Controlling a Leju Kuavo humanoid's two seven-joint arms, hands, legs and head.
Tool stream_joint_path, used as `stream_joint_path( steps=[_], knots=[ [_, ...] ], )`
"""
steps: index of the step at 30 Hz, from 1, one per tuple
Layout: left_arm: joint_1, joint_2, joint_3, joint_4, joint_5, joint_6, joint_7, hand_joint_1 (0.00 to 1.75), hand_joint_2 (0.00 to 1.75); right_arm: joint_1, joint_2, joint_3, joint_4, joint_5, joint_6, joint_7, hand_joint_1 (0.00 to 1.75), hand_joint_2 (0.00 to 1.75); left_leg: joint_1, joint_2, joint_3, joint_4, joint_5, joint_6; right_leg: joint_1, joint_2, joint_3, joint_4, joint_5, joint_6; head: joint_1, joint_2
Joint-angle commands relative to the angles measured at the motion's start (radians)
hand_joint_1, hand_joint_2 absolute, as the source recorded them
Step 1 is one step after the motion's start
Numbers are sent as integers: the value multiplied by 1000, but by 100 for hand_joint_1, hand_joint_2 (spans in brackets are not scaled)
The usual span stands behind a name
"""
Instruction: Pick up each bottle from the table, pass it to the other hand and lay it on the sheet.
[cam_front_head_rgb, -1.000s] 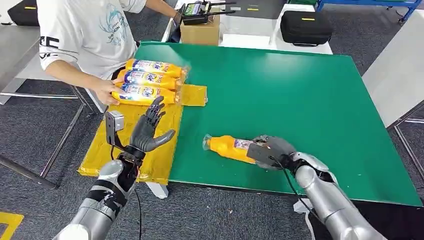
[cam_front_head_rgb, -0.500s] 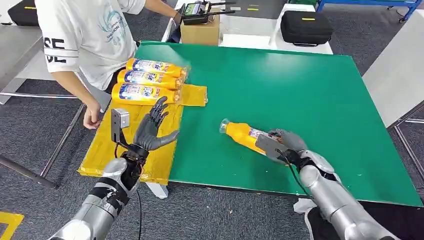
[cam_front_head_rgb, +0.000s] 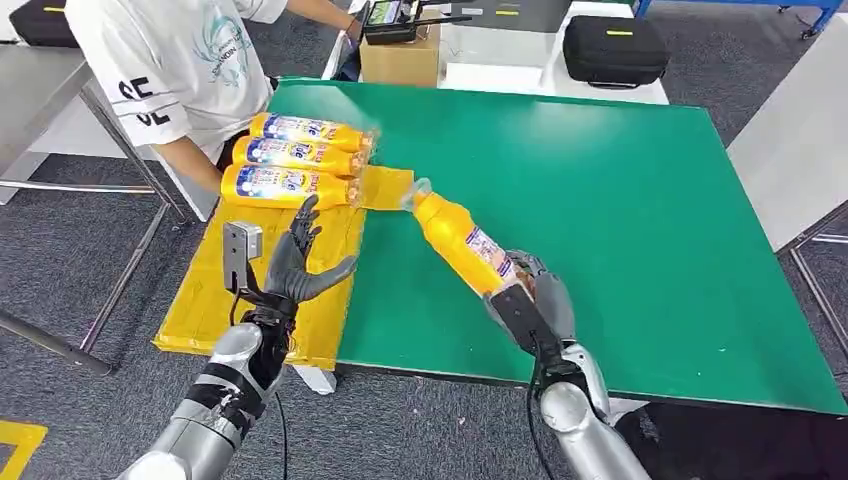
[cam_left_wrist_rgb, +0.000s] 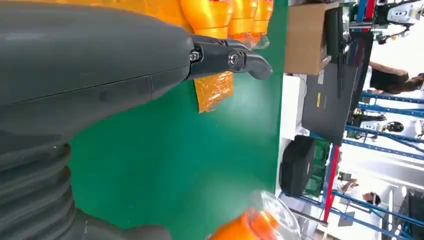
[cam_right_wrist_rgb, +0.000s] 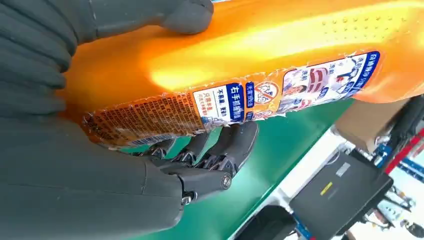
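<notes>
Item in hand: orange bottle (cam_front_head_rgb: 462, 243), gripped at its base end by the right hand (cam_front_head_rgb: 530, 300), lifted off the green table (cam_front_head_rgb: 620, 200), cap end tilted up and toward the sheet.
Grip detail: thumb (cam_right_wrist_rgb: 150, 17) on one side of the bottle body, fingers (cam_right_wrist_rgb: 220, 150) curled round the other; label facing the wrist camera.
Receiving hand: left hand (cam_front_head_rgb: 298, 262), holding nothing, fingers spread and upright, palm toward the bottle, raised over the yellow sheet (cam_front_head_rgb: 215, 300).
Done: three bottles (cam_front_head_rgb: 292, 158) lie side by side at the far end of the sheet.
Left: judged, the handover to the left hand has not happened; laying this bottle down follows.
Surface: green tabletop; the sheet covers its left edge and overhangs it.
Person: stands at the far left corner, beside the laid bottles, in a white shirt (cam_front_head_rgb: 170, 60).
Room: grey carpet floor; cardboard box (cam_front_head_rgb: 400, 55) and black case (cam_front_head_rgb: 612, 45) beyond the table; blue shelving behind.
</notes>
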Motion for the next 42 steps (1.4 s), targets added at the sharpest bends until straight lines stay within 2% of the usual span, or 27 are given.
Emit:
stream_joint_path(
  steps=[1, 4, 11, 16, 25, 29, 32, 42],
  knots=[
    [-79, -28, -66, 68, 20, -13, 17, 0, 175, 10, 74, -34, -38, -58, -57, -102, 175, 175, 0, 0, 1, 1, -1, -1, 1, -1, 2, 0, -1, -2, 0, 0],
    [-101, -34, -113, 79, 58, -33, 31, 0, 175, -21, 82, 5, 6, -52, -102, -148, 175, 175, 0, -1, 1, 0, -1, -1, 0, -1, 1, 0, -1, -2, 0, 0],
    [-109, -29, -167, 46, 181, -133, 86, 0, 175, -113, 72, 74, 137, -5, -120, -192, 175, 175, 1, 5, 5, 1, -3, -2, 2, 4, 5, 0, -1, -3, 0, 0],
    [-127, -22, -239, 27, 293, -210, 145, 0, 175, -171, 78, 122, 236, 40, -148, -248, 175, 175, 1, 4, 4, 1, -3, -2, 2, 2, 4, 0, -1, -2, 0, 0],
    [-141, -20, -274, 4, 332, -213, 163, 0, 175, -202, 78, 193, 294, 133, -170, -235, 175, 175, 0, 1, 2, 0, -1, -1, 1, 0, 2, 0, -1, -2, 0, 0],
    [-154, -28, -284, 21, 339, -221, 163, 0, 175, -246, 91, 316, 382, 305, -211, -202, 175, 175, 0, 2, 1, 0, -1, -1, 1, 1, 1, 0, 0, -1, 0, 0],
    [-157, -35, -279, 28, 349, -225, 160, 0, 175, -258, 109, 372, 431, 366, -244, -177, 175, 175, 0, 2, 1, 0, -1, -1, 1, 2, 1, 0, 0, -1, 0, 0],
    [-162, -36, -278, 34, 353, -219, 163, 0, 175, -261, 109, 395, 449, 367, -256, -176, 175, 175, 1, 1, 3, 1, -2, -2, 1, 0, 3, 0, -2, -2, 0, 0]
  ],
)
